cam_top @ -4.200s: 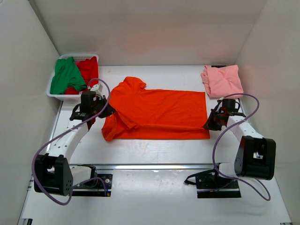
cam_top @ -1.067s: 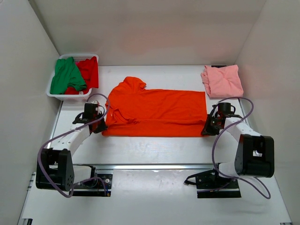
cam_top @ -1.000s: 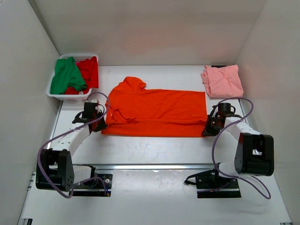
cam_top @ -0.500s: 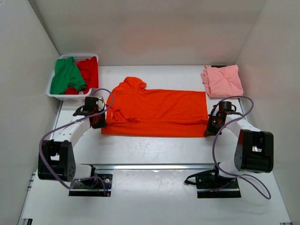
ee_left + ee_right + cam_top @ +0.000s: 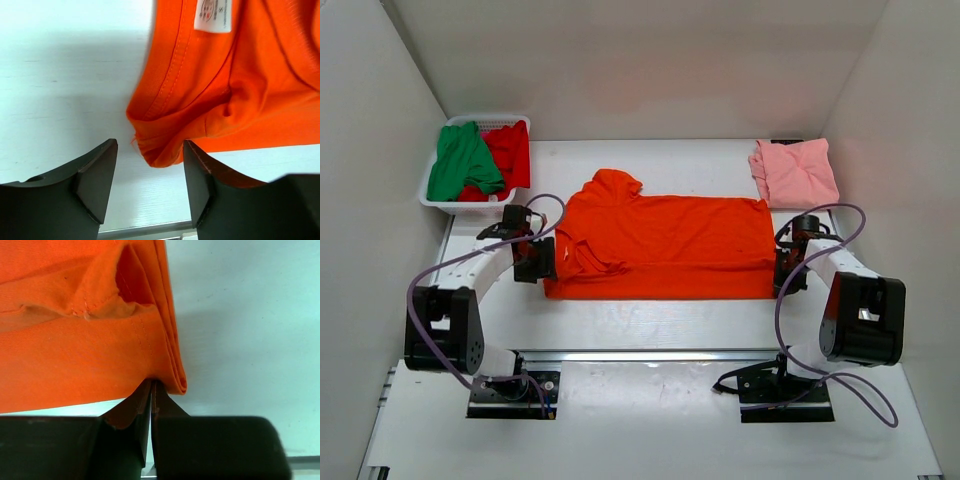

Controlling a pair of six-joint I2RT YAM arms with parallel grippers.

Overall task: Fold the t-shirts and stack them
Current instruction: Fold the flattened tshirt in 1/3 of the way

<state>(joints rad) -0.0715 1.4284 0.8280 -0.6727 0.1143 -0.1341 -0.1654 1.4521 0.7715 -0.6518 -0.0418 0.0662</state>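
Grippers, top view: left gripper [image 5: 535,262] and right gripper [image 5: 783,275] flank the orange shirt [image 5: 665,240], just folded lengthwise on the table [image 5: 650,325].
Left wrist: jaws newly parted; released corner lies between them.
Right wrist: jaws closed, apparently pinching the folded corner; lengthwise fold looks done.

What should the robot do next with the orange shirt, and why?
Probably open the right gripper and let go: it seems to pinch a folded corner of the orange t-shirt, while the left gripper stands open, its corner lying free on the table.
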